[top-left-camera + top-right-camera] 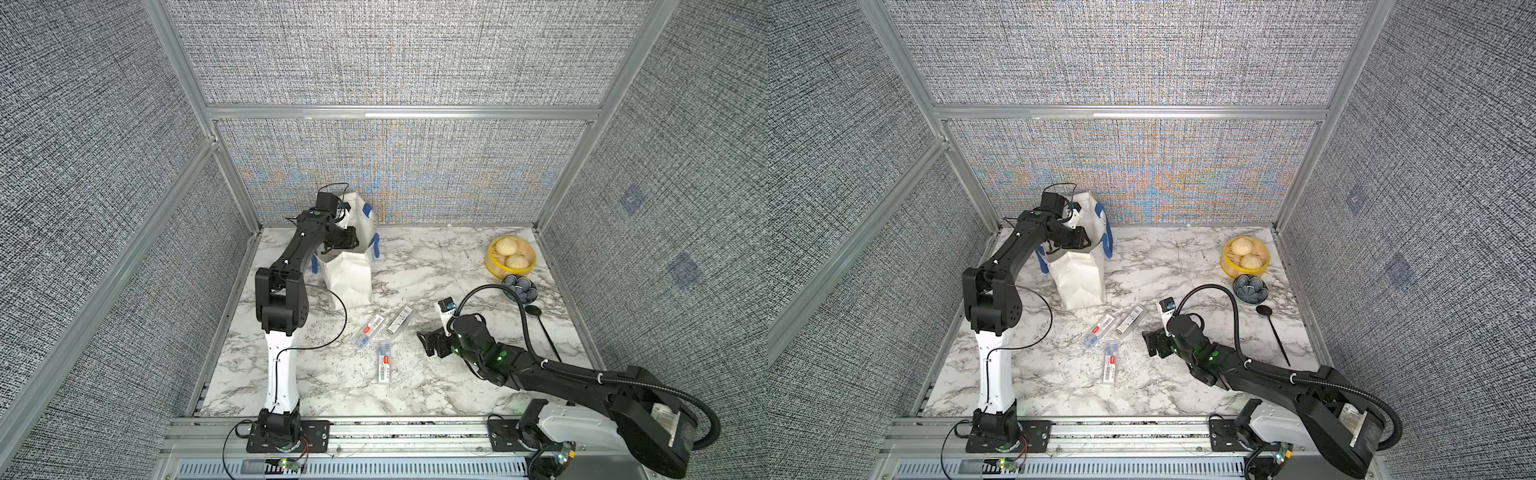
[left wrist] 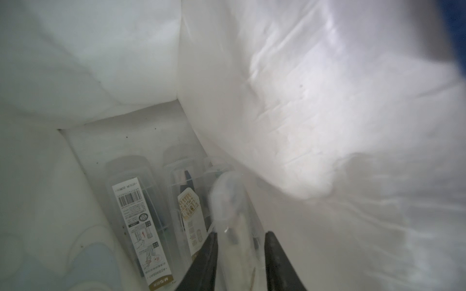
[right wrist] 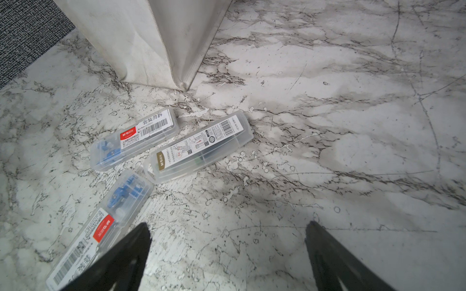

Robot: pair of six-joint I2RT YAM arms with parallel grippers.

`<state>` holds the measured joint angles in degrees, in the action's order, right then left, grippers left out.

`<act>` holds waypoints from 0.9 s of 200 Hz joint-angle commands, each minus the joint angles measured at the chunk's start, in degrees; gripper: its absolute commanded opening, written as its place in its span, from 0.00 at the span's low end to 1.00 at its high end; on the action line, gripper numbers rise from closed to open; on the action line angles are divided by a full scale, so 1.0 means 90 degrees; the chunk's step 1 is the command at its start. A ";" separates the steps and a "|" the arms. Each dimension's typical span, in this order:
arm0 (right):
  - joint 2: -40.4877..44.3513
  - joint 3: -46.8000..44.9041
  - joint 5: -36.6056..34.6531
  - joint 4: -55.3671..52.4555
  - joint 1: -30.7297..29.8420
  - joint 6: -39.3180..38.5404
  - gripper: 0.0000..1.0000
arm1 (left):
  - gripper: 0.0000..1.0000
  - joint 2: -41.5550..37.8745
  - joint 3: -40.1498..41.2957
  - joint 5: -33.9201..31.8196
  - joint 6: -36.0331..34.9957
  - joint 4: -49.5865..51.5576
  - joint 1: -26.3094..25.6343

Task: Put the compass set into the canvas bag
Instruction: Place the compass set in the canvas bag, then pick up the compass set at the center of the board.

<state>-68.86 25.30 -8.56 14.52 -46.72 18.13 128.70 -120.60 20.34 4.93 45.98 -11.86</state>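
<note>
The white canvas bag point(image 1: 349, 278) point(image 1: 1084, 282) stands upright at the back left, and its base shows in the right wrist view point(image 3: 141, 37). My left gripper point(image 1: 340, 241) point(image 2: 240, 233) reaches down into its mouth. Its jaws are slightly parted, with a blurred clear compass set case point(image 2: 232, 209) loose between them. Two more cases point(image 2: 141, 226) point(image 2: 189, 214) lie on the bag's floor. Three compass set cases point(image 1: 368, 330) point(image 1: 400, 319) point(image 1: 384, 361) lie on the marble in front of the bag. My right gripper point(image 1: 430, 343) point(image 3: 227, 224) hovers open over bare marble beside them.
A yellow steamer basket point(image 1: 490, 266) with two buns sits at the back right, a blue patterned bowl point(image 1: 518, 289) in front of it. A black spoon point(image 1: 540, 320) lies near the right arm. Grey walls enclose three sides.
</note>
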 commanded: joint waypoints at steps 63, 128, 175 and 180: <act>-0.0143 0.0192 0.0004 -0.0203 -0.0009 0.0050 0.95 | 0.40 -0.0806 -0.0058 0.0209 -0.0031 -0.0011 -0.0073; -0.0141 0.0557 -0.0016 -0.0906 -0.0004 -0.0186 0.95 | 0.40 -0.2359 0.0688 0.0088 -0.0133 -0.0142 -0.0509; -0.0430 0.1343 0.0253 -0.2146 -0.0060 0.0580 0.94 | 0.41 -0.4146 0.3352 0.0244 0.0379 -0.1707 -0.0779; -0.0514 0.1461 0.0309 -0.2321 -0.0098 0.0706 0.93 | 0.41 -0.4276 0.3604 0.0307 0.0426 -0.1854 -0.0816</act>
<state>-71.33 34.89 -7.14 2.42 -46.92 18.68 94.65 -96.60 21.15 5.56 38.00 -18.26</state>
